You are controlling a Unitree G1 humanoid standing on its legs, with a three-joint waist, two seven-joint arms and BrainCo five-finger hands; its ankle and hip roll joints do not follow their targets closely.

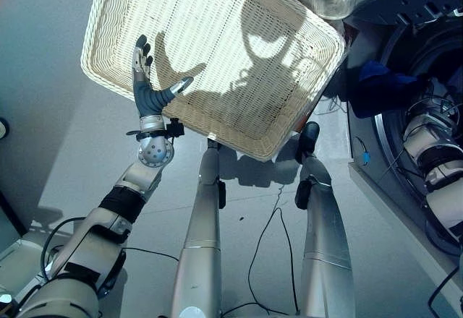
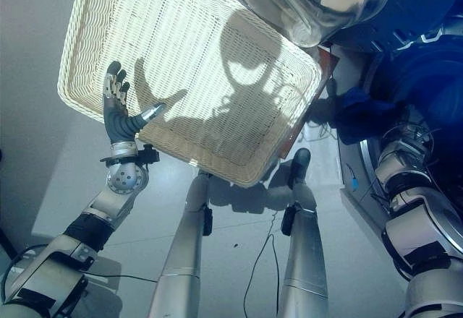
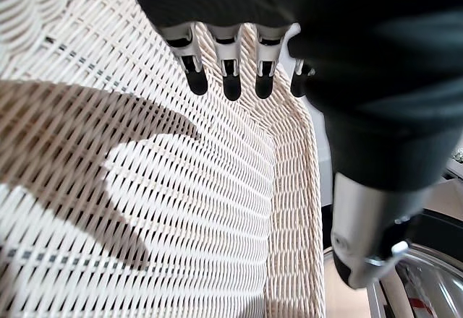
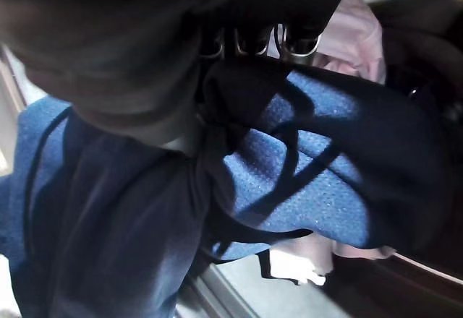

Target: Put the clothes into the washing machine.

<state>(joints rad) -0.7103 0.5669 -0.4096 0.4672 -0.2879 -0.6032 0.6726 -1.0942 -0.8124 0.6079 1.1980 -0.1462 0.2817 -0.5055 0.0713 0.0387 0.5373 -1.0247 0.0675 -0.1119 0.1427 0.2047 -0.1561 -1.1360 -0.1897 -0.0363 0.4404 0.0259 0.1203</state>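
Note:
A white wicker basket (image 1: 217,14) sits on a brown stand with nothing in it. My left hand (image 1: 148,94) hovers open over its near left rim, fingers (image 3: 231,79) straight above the weave (image 3: 217,209). To the right is the washing machine (image 1: 383,144), and my right arm reaches into its opening. A dark blue garment (image 1: 383,79) hangs at that opening. In the right wrist view my right hand (image 4: 253,40) has its fingers curled into the bunched blue garment (image 4: 325,166), and a pink cloth (image 4: 354,36) lies behind it inside the drum.
The machine's round glass door (image 2: 311,0) stands swung open above the basket's far right corner. Grey floor (image 1: 43,79) lies left of the basket and in front of it.

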